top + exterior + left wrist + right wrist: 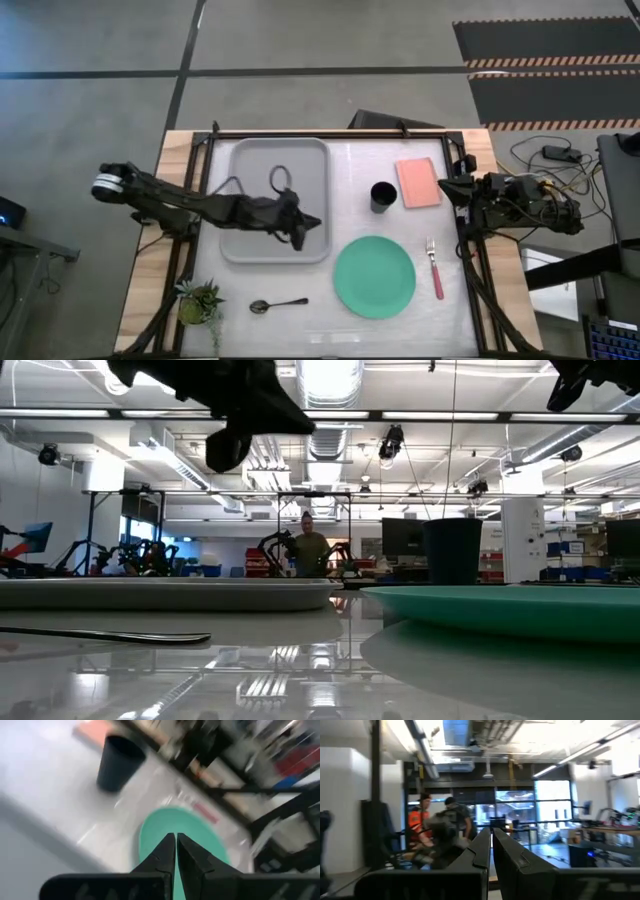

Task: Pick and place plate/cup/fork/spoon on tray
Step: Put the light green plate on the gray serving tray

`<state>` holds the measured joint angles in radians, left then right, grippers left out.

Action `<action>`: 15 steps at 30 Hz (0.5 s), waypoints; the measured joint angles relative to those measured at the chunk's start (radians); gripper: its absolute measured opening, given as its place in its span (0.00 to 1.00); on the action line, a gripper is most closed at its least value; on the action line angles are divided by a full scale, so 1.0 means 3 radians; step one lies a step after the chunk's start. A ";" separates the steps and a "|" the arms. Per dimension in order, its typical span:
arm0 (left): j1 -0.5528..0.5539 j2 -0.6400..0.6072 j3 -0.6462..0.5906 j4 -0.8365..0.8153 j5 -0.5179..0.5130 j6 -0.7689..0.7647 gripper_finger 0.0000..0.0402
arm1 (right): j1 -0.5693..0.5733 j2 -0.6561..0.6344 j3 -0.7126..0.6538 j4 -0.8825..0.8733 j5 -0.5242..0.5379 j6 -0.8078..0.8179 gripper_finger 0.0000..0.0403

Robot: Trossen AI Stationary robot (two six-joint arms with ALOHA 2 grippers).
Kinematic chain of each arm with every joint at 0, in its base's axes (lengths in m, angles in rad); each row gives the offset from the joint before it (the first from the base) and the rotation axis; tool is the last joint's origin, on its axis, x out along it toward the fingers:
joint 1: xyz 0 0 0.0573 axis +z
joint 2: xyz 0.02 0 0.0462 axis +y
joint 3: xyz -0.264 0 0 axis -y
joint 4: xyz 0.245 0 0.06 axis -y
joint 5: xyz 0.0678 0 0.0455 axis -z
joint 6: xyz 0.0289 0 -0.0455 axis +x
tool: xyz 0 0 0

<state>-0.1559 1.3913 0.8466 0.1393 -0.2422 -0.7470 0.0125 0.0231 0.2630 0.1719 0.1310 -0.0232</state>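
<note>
The light-grey tray [250,245] lies at the table's far left. The mint-green plate [374,277] lies on the table right of it, the black cup [382,196] stands beyond the plate, the pink-handled fork [435,270] lies right of the plate, and the dark spoon [277,304] lies near the front edge. My left gripper [300,238] hovers shut and empty above the tray's near right part; its wrist view shows the plate [200,840] and the cup [116,762] ahead. My right gripper [491,847] is shut and empty, raised at the table's right edge [455,188].
A pink rectangular pad [417,182] lies right of the cup. A small potted plant [200,300] stands at the near left corner. A dark frame [465,240] runs along the table's sides. People stand in the room beyond the table.
</note>
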 joint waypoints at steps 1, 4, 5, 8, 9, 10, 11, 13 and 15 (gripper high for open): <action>-0.0018 0.0098 0.0103 -0.0132 0.0005 -0.0011 0.00 | 0.0001 0.0000 0.0000 -0.0003 0.0049 0.0008 0.02; -0.0027 0.0380 0.0440 -0.0305 0.0113 0.0179 0.00 | 0.0000 0.0000 -0.0001 -0.0016 0.0128 0.0048 0.02; -0.0027 0.0463 0.0548 -0.0308 0.0194 0.0284 0.00 | 0.0000 0.0000 -0.0003 -0.0033 0.0127 0.0071 0.02; -0.0025 0.0693 0.0780 -0.0312 0.0573 0.0503 0.00 | 0.0001 0.0000 -0.0005 -0.0073 0.0126 0.0154 0.02; -0.0026 0.0757 0.0825 -0.0339 0.0639 0.0516 0.00 | 0.0001 0.0000 -0.0005 -0.0086 0.0125 0.0182 0.02; -0.0026 0.0796 0.0851 -0.0362 0.0669 0.0517 0.00 | 0.0000 0.0000 -0.0005 -0.0105 0.0124 0.0200 0.02; -0.0027 0.0830 0.0867 -0.0367 0.0677 0.0522 0.00 | 0.0001 0.0000 -0.0005 -0.0124 0.0124 0.0215 0.02; -0.0025 0.0853 0.0873 -0.0339 0.0675 0.0594 0.00 | 0.0001 0.0000 -0.0006 -0.0158 0.0124 0.0254 0.02; -0.0024 0.0881 0.0845 -0.0248 0.0633 0.0670 0.00 | 0.0000 0.0000 -0.0006 -0.0179 0.0123 0.0255 0.02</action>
<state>-0.1631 1.6555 1.1002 0.0648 -0.0524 -0.5461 0.0124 0.0231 0.2611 0.1183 0.1680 0.0532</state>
